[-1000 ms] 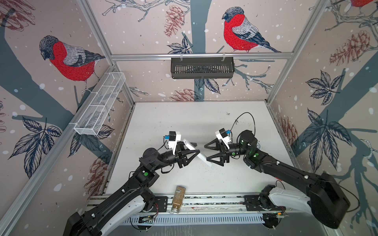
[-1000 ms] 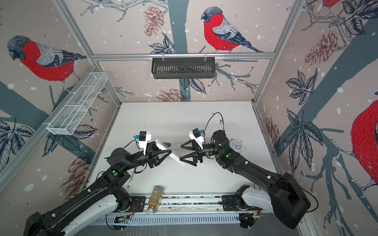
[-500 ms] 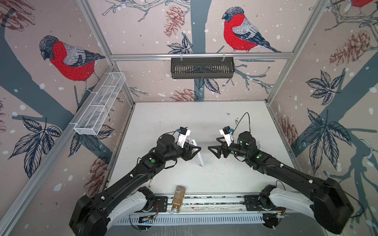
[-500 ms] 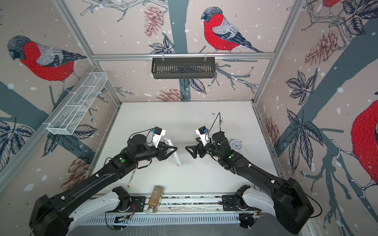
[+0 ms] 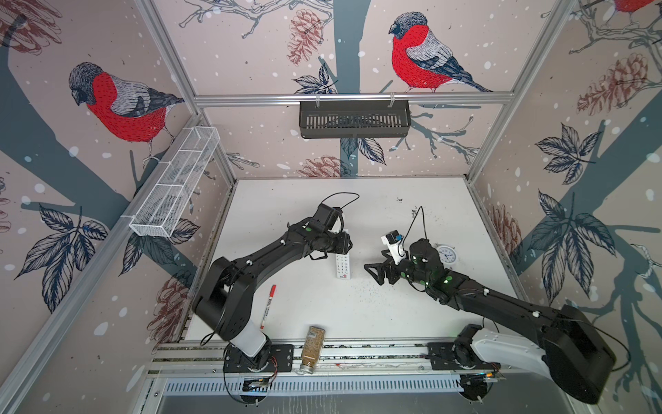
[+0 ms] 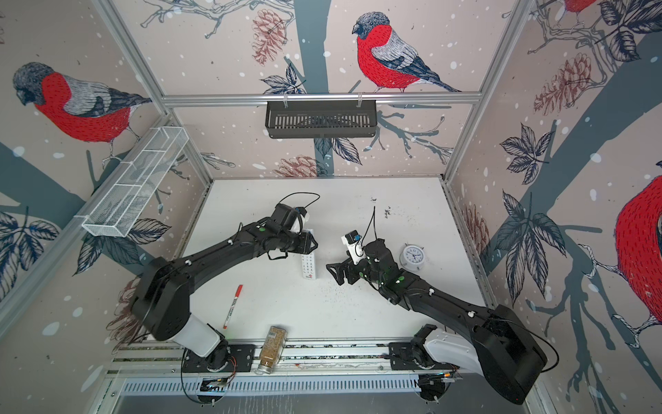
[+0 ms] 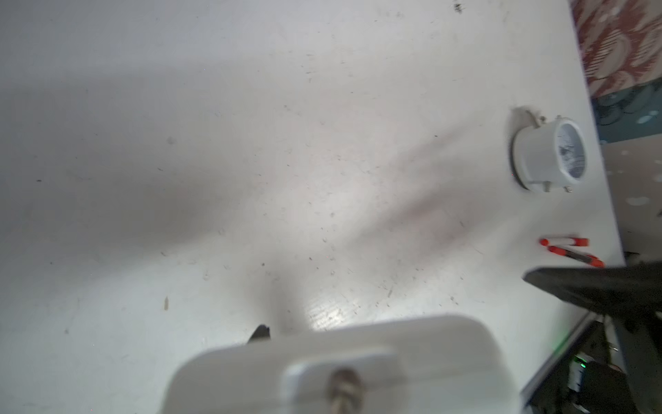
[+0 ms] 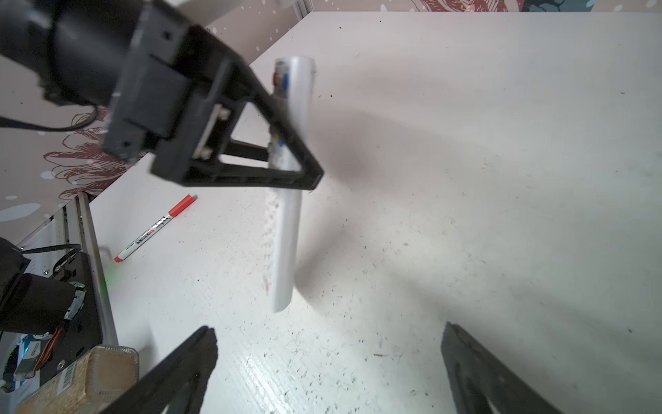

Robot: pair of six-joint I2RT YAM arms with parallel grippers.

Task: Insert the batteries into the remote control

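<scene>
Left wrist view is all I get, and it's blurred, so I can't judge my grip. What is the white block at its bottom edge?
Observer: It's the remote control. The left gripper clamps it around its middle, and one end points down at the table.
Operator: Which side is showing?
Observer: In both top views its buttons face the camera.
Operator: Is the other arm ready to help?
Observer: The right gripper is open and empty, beside the remote control but not touching it.
</scene>
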